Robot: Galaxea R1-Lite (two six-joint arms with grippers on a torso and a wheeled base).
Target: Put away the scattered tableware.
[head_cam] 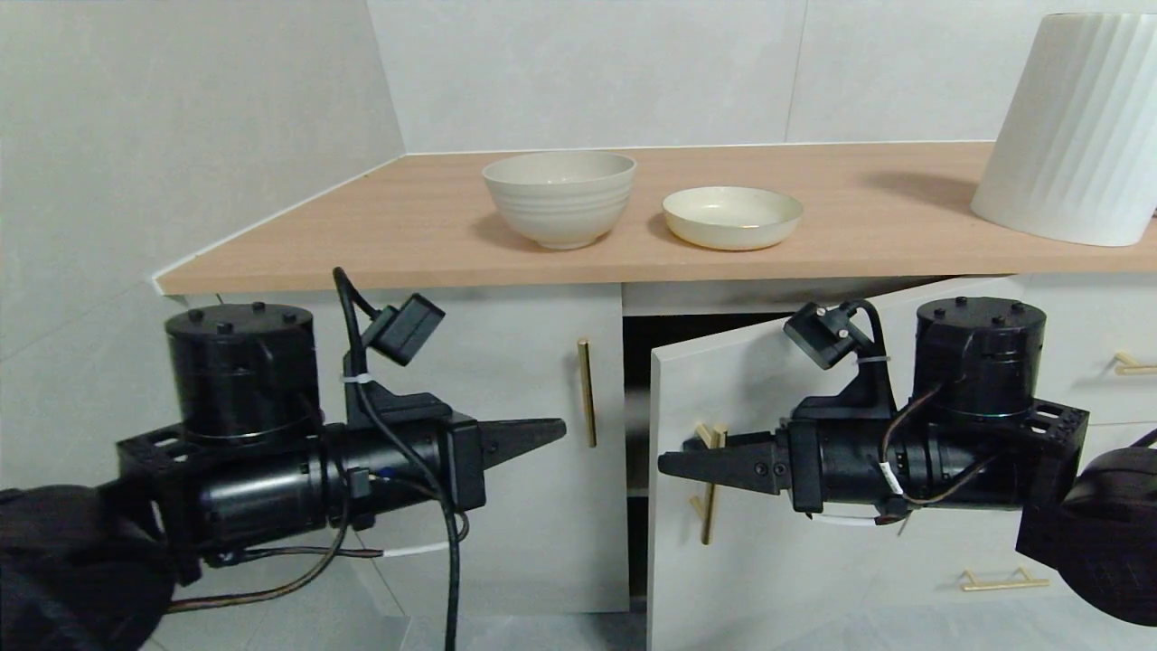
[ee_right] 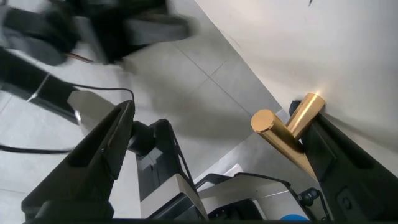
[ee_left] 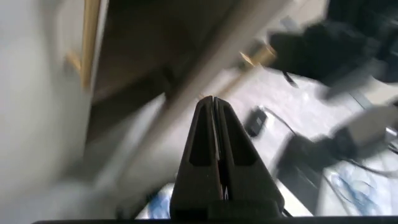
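Brass door handle (ee_right: 283, 127) stands upright between your right gripper's (head_cam: 673, 465) spread fingers, apparently unclamped. Your left gripper (head_cam: 553, 429) is pressed together; bowl (head_cam: 559, 197) and plate (head_cam: 732, 217) sit on the counter (head_cam: 362, 240) above.

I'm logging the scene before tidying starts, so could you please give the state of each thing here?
Left cabinet door, closed.
Right cabinet door, ajar.
Bowl, upright on the counter.
Dish, upright, empty.
Left gripper, shut, holding nothing.
Right gripper, open at the door handle.
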